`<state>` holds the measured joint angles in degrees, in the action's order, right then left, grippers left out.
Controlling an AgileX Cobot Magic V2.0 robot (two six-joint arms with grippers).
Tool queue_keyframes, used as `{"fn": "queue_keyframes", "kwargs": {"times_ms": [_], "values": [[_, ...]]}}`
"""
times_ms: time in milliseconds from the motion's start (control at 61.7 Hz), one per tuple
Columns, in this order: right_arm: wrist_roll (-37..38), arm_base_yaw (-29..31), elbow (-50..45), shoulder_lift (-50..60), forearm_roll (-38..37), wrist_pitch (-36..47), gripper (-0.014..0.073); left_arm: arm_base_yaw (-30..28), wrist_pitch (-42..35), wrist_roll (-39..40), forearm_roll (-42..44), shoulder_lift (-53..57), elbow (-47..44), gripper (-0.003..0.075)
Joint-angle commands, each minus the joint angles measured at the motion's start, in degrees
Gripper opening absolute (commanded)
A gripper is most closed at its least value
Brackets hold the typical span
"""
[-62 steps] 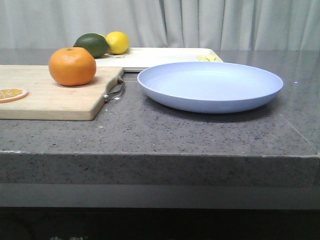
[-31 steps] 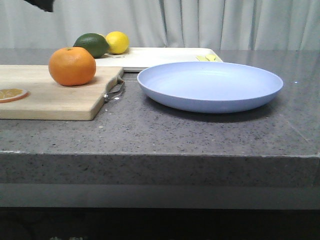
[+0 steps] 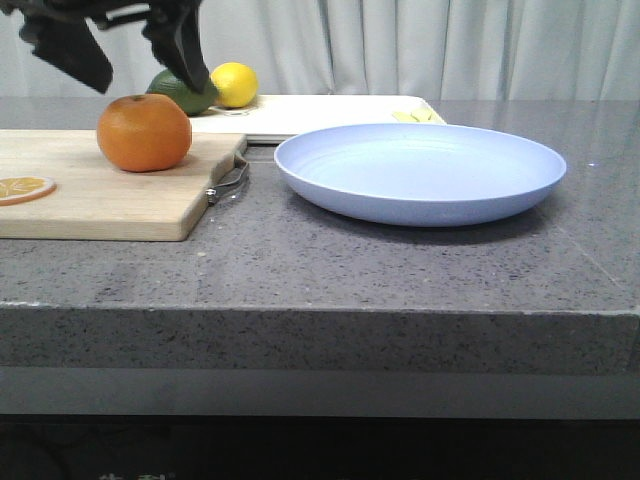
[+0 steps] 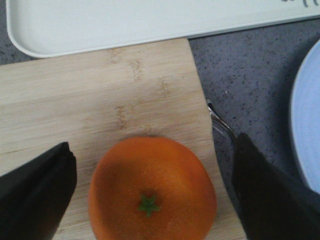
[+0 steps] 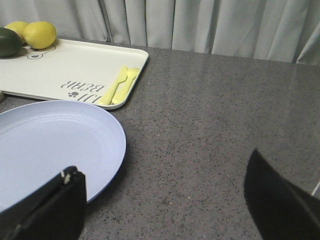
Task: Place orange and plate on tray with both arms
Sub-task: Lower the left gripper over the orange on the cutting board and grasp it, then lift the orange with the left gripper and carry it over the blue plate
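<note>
The orange (image 3: 144,132) sits on a light wooden cutting board (image 3: 100,195) at the left of the grey speckled worktop (image 3: 380,262), its small green stem spot facing up in the left wrist view. The left tool (image 3: 135,55) hangs in the air just above and slightly behind the fruit, its two dark fingers spread wide; in the left wrist view the fingers (image 4: 35,192) stand on either side of the orange with a clear gap to the skin on both sides, touching nothing. A flat orange slice (image 3: 22,187) lies near the left edge of the board, well apart from the whole fruit, and a metal handle loop (image 3: 230,180) shows at the board's right end. To the right of the board the pale lavender-blue plate (image 3: 420,172) rests on the bare worktop, near the board but not touching it. Behind both, the cream-white tray (image 3: 320,112) lies flat on the worktop, carrying a yellow lemon (image 3: 234,84) and a dark green fruit (image 3: 190,95) at its left end, and a pair of small pale yellow utensils (image 5: 119,86) near its right end beside some printed lettering. The right tool (image 5: 165,200) appears only in the right wrist view, its dark fingers set wide apart and empty, positioned over the worktop beside the plate's rim. Pale curtains (image 3: 450,45) close off the background.
</note>
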<state>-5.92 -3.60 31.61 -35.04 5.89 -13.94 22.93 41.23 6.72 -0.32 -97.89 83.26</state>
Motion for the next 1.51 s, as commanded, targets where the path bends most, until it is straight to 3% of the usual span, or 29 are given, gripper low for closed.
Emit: {"fn": "queue_keyframes", "kwargs": {"times_ms": [0, 454, 794, 1086, 1280, 1491], "values": [[-0.6, 0.3, 1.9, -0.2, -0.3, 4.8, 0.0645, 0.4, -1.5, 0.2, -0.1, 1.0, 2.1, 0.0602], [-0.6, 0.3, 1.9, -0.2, -0.3, 4.8, 0.0645, 0.3, 1.8, 0.2, 0.3, -1.4, 2.1, 0.0584], [-0.6, 0.3, 1.9, -0.2, -0.3, 4.8, 0.0645, 0.3, 3.5, 0.0, 0.3, -1.4, 4.6, 0.0253], [-0.6, 0.3, 1.9, -0.2, -0.3, 4.8, 0.0645, 6.7, 2.7, 0.0, 0.0, -1.4, 15.9, 0.0249], [-0.6, 0.3, 1.9, -0.2, -0.3, 4.8, 0.0645, 14.9, -4.3, 0.0, 0.0, -2.4, 16.0, 0.0249], [-0.6, 0.3, 2.0, -0.2, -0.3, 4.7, 0.0645, 19.9, -9.4, 0.0, 0.0, -7.7, 16.0, 0.0252]]}}
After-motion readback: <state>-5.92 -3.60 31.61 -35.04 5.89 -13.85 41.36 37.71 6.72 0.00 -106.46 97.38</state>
